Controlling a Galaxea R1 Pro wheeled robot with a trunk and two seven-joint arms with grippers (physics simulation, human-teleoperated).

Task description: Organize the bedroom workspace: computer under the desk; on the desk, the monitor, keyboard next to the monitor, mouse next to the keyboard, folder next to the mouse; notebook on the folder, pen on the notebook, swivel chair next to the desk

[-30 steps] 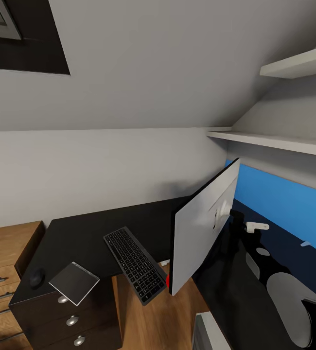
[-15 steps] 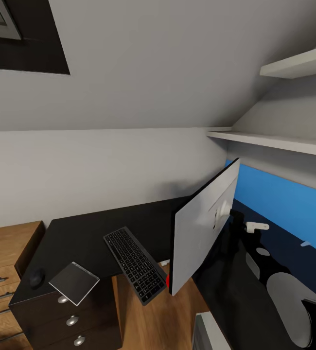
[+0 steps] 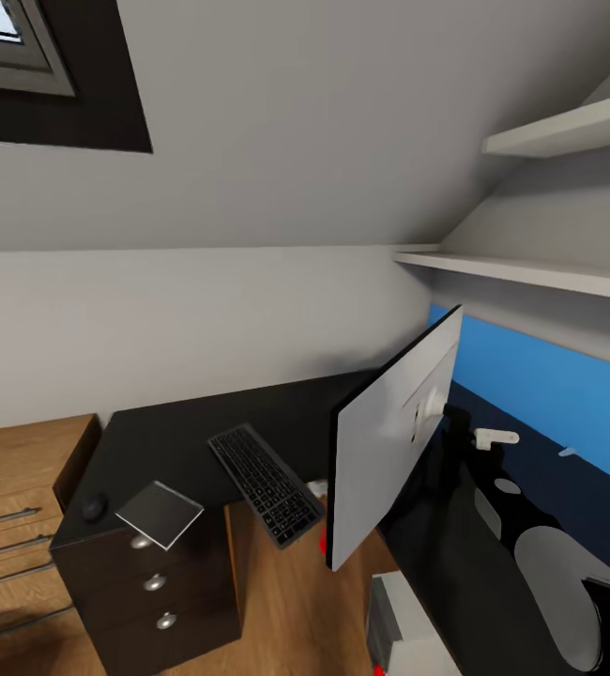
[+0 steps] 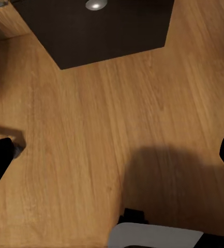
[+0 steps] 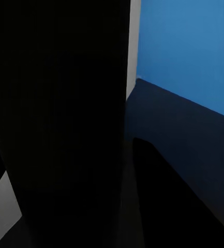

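The monitor (image 3: 389,441) hangs tilted over the desk's (image 3: 202,437) inner corner with its light grey back toward me. Its lower corner, with a red dot, sits below the desk edge. My right gripper (image 3: 448,418) reaches in at the black stand behind it and is shut on it; the right wrist view is mostly black. The keyboard (image 3: 266,483) lies aslant and overhangs the desk's front edge. The grey notebook (image 3: 160,514) juts over the drawer unit (image 3: 150,587), with the mouse (image 3: 94,507) beside it. My left gripper (image 4: 112,155) is open above the wood floor.
A low light-wood cabinet (image 3: 14,469) stands left of the drawer unit. Shelves (image 3: 549,272) and a blue wall band (image 3: 549,385) run along the right, under a sloping ceiling. A pale boxy object (image 3: 404,624) sits on the floor below the monitor.
The whole head view has shifted, so the camera moved: desk, keyboard, notebook and mouse now sit further right and look smaller. The monitor kept its place in the picture along with my right arm.
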